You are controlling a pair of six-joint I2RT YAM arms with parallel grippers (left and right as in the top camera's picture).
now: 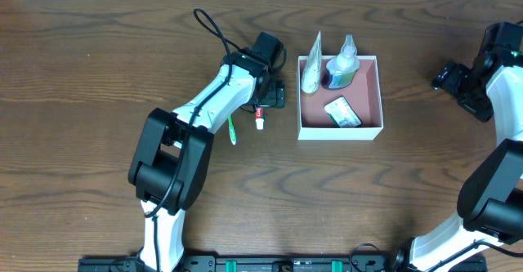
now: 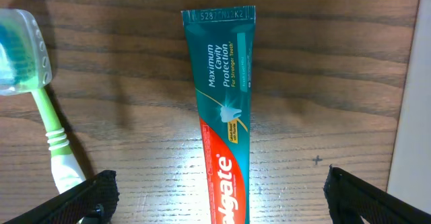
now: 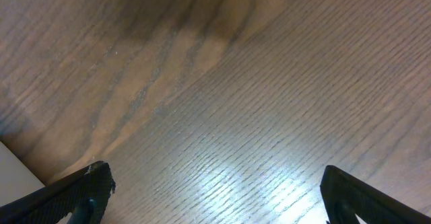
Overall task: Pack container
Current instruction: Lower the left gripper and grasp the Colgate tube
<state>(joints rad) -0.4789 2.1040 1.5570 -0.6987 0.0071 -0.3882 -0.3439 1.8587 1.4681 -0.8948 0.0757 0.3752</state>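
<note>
The container (image 1: 340,131), a square white box with a pink inside, stands right of centre. It holds a pale tube (image 1: 311,69), a clear bottle (image 1: 344,64) and a small green packet (image 1: 343,112). A teal-and-red toothpaste tube (image 2: 225,109) lies flat on the table just left of it, only its cap end (image 1: 260,121) showing from overhead. My left gripper (image 1: 268,99) (image 2: 222,200) hovers open over that tube, one finger on each side, not touching it. My right gripper (image 1: 454,78) (image 3: 219,197) is open over bare wood at the far right.
A green toothbrush (image 2: 52,126) (image 1: 232,130), its head under a clear cap, lies left of the toothpaste. The container's white wall (image 2: 412,116) shows at the right edge of the left wrist view. A white corner (image 3: 15,171) sits low left in the right wrist view.
</note>
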